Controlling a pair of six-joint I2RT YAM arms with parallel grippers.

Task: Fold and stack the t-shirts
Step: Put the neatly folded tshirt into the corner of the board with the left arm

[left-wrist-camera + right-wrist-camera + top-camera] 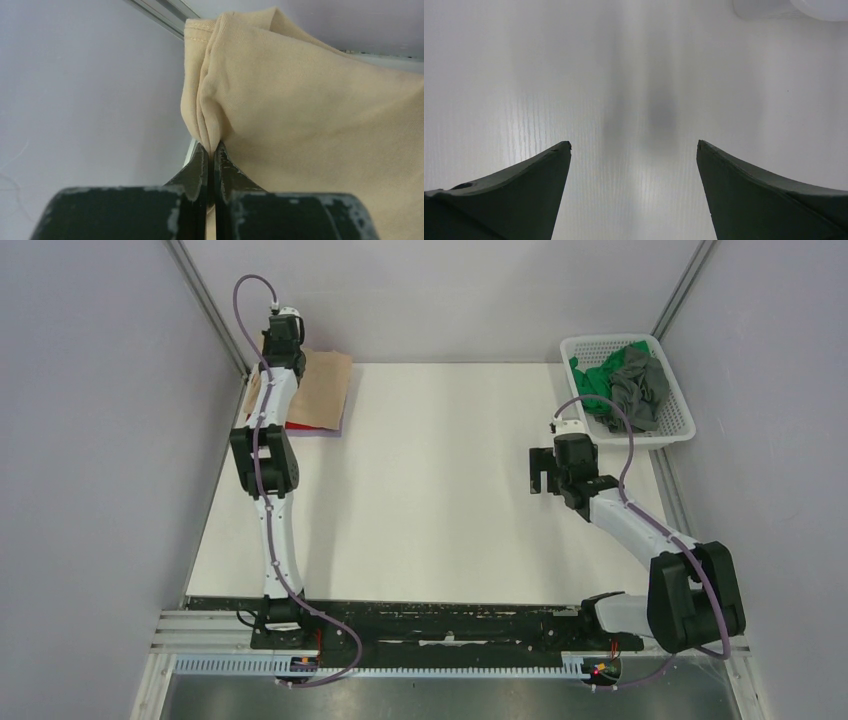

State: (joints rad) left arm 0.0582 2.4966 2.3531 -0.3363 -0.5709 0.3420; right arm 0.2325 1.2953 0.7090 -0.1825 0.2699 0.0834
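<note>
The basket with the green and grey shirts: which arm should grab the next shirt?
Probably the right. The right pincer is open, empty and close to the basket. The left pincer is shut on the tan shirt at the far left corner.

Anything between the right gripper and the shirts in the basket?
Only the wall of the white basket. The right gripper hangs open over bare table; the green t-shirt and grey t-shirt lie inside, uncovered from above.
</note>
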